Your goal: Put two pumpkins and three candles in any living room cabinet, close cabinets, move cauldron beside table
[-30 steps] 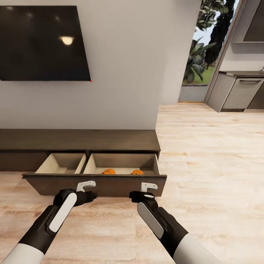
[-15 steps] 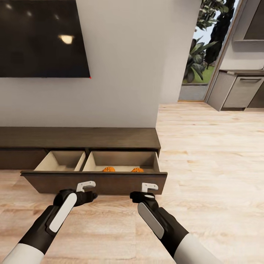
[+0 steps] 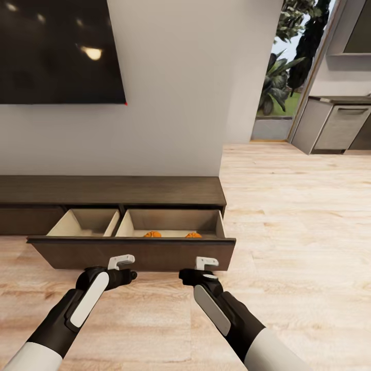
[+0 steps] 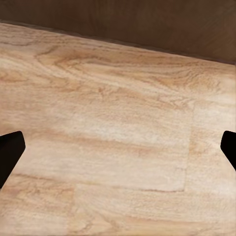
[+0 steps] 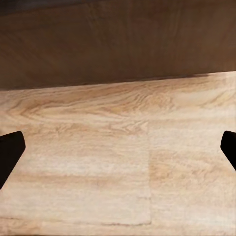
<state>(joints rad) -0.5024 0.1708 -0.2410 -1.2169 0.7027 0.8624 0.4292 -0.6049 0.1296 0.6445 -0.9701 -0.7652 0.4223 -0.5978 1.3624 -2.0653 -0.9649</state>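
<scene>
Bright, even render; lamp glare on dark screen (image 3: 62, 51); soft shadow under cabinet (image 3: 129, 190); slight softness throughout.

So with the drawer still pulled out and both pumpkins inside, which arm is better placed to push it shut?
Neither clearly: the left gripper and right gripper are both open, empty and level at the drawer front, either side of its middle. Both together looks best. The pumpkins sit in the right compartment.

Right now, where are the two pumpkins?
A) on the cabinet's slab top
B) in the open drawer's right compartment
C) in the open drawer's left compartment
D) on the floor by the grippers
B: both pumpkins lie in the right compartment of the cabinet's open drawer.
</scene>
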